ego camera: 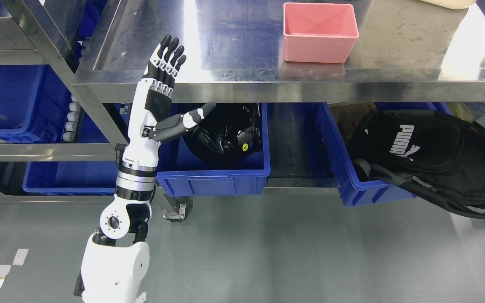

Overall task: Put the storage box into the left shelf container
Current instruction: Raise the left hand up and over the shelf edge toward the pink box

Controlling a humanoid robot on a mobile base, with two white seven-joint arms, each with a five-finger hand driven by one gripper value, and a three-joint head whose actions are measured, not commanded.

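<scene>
Left hand [162, 90] raised upright, 4 fingers [170, 52] straight together, thumb out sideways, empty.

Left hand [160, 90] raised, fingers [169, 52] spread, empty, well apart from pink storage box [320, 33] on steel table [225, 82]

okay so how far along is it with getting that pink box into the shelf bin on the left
Nothing looks done yet: the pink storage box sits empty on the steel table, untouched. In hand: the left hand is raised at the table's front edge, fingers spread, well left of the box. Left: grasp it and carry it to a blue shelf bin on the left.
</scene>
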